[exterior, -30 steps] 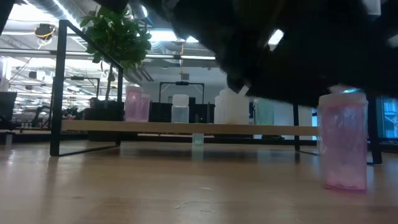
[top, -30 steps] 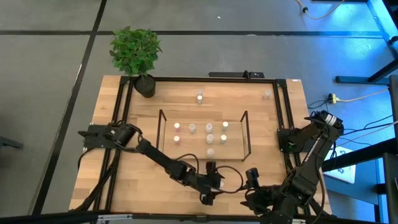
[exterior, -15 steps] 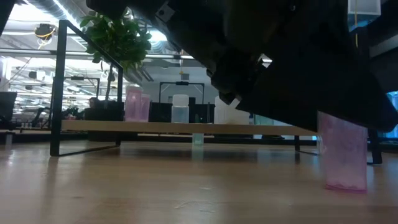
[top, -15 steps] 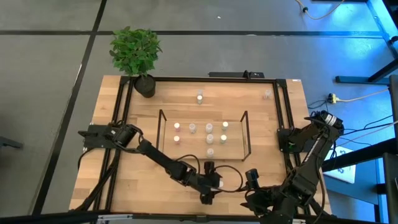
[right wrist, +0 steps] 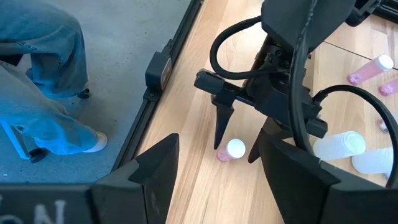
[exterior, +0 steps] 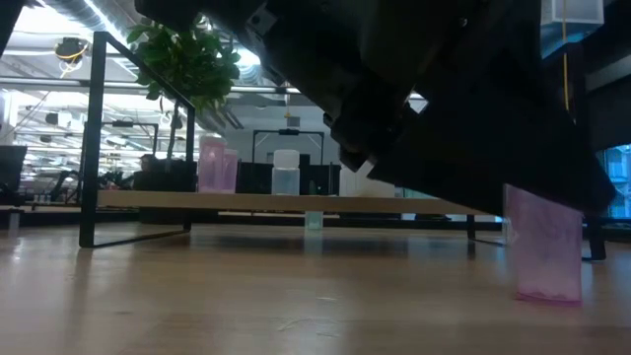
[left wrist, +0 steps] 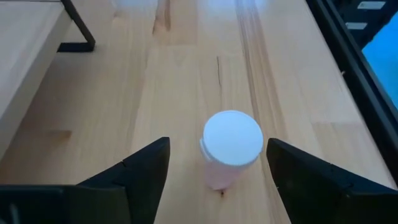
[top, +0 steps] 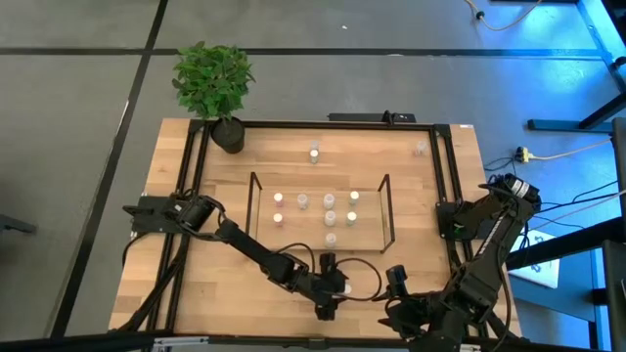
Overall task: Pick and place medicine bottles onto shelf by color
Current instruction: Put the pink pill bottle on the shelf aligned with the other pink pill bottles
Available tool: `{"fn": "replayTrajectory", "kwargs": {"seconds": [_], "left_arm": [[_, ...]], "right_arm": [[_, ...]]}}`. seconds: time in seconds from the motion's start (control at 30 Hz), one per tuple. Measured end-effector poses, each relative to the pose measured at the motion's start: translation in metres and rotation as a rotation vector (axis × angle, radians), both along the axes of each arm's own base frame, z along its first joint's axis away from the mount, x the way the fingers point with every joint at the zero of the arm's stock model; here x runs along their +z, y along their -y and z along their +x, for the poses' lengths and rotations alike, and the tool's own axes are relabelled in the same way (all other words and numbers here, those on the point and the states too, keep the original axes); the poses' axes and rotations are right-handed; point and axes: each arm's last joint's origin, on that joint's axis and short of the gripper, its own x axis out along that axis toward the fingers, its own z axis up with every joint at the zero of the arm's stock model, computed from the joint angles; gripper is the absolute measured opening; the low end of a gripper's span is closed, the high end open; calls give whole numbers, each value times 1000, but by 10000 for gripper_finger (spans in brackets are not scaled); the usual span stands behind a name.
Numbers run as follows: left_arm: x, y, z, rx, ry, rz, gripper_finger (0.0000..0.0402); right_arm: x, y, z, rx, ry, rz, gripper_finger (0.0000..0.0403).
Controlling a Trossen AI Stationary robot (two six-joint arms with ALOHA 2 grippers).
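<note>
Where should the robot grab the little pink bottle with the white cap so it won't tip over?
Grip the pink bottle on its round sides just under the white cap, coming in at a slant. It stands upright, and the left gripper already has open fingers on either side.

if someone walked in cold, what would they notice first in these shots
Probably the left gripper, lowered at the table's near edge with its open fingers on either side of a pink bottle with a white cap, not touching it. Next, the shelf in the middle of the table, with several small bottles standing on its board, and the potted plant at the far left corner.
</note>
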Motion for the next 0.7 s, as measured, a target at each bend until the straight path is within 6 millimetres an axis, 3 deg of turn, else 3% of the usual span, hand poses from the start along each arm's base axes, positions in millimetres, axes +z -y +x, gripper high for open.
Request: {"fn": "replayTrajectory", "kwargs": {"seconds": [0.7], "left_arm": [[2, 5, -1, 21, 27, -18, 132]], "right_arm": [[0, 0, 0, 0, 0, 0, 226]]}}
